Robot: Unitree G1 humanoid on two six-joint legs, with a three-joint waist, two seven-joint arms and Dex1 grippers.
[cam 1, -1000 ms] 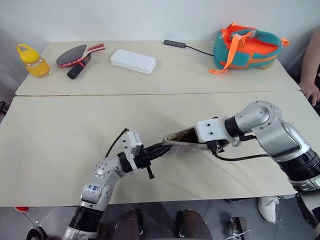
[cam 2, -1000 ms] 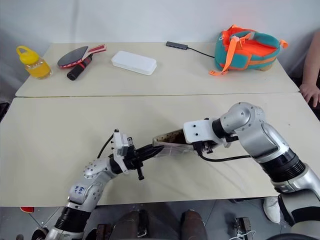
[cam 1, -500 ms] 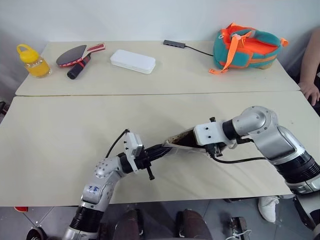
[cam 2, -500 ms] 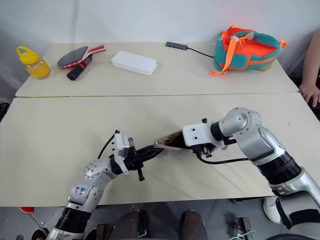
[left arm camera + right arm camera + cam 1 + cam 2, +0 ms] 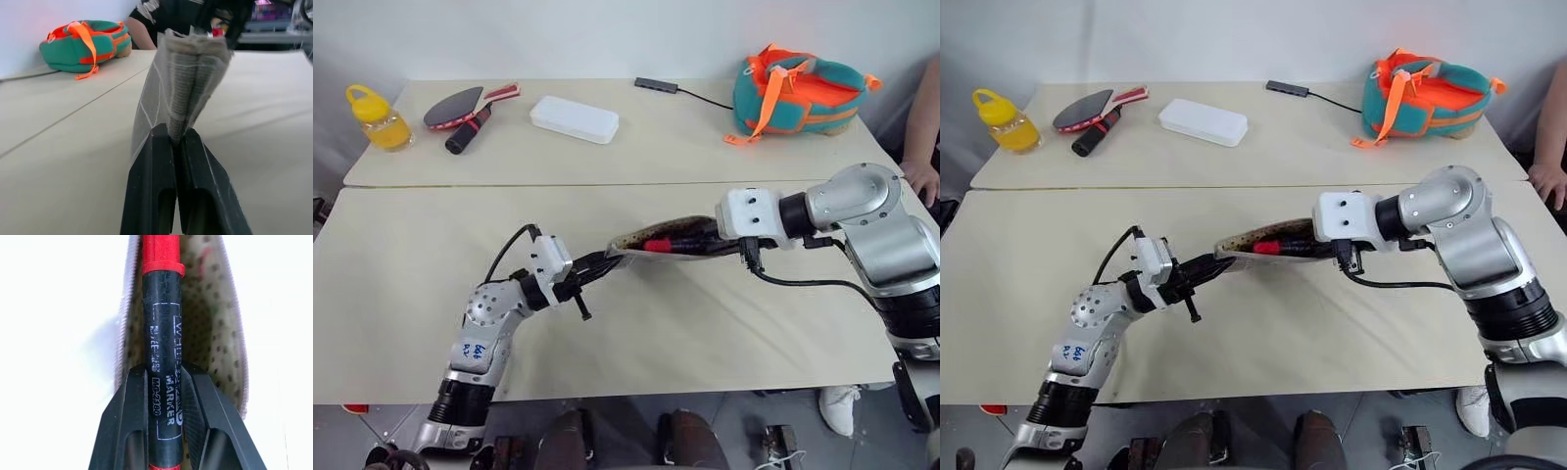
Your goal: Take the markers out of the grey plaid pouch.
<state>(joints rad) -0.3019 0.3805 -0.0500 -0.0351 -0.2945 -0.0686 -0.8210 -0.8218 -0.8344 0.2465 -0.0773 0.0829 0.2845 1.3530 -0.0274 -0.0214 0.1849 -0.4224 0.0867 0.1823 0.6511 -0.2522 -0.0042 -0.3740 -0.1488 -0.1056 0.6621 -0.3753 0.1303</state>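
Since a second ago both arms have risen and drawn apart, lifting the pouch off the table and stretching it out between them; the red end of a marker, hidden inside before, now shows at the pouch mouth.

Taking the long pale-cream table as the landmark: the flat grey plaid fabric pouch with its tan spotted lining hangs above the table's near half, roughly over the middle, touching the top nowhere that I can see. The left gripper is clamped hard on the pouch's closed end, its two black fingers pinching the folded fabric. The right gripper reaches into the open end from the far side and grasps the slim marker, a black barrel with white lettering and a red cap, lengthwise between its pads. The stubby light green marker is not visible; it may lie deeper in the pouch.

The step in hand looks like the extraction of the first marker: gripped, but mostly inside. Next, I judge, the right arm must pull straight back along the pouch's length while the left holds its end fast, then set the marker on the table before returning for the second.
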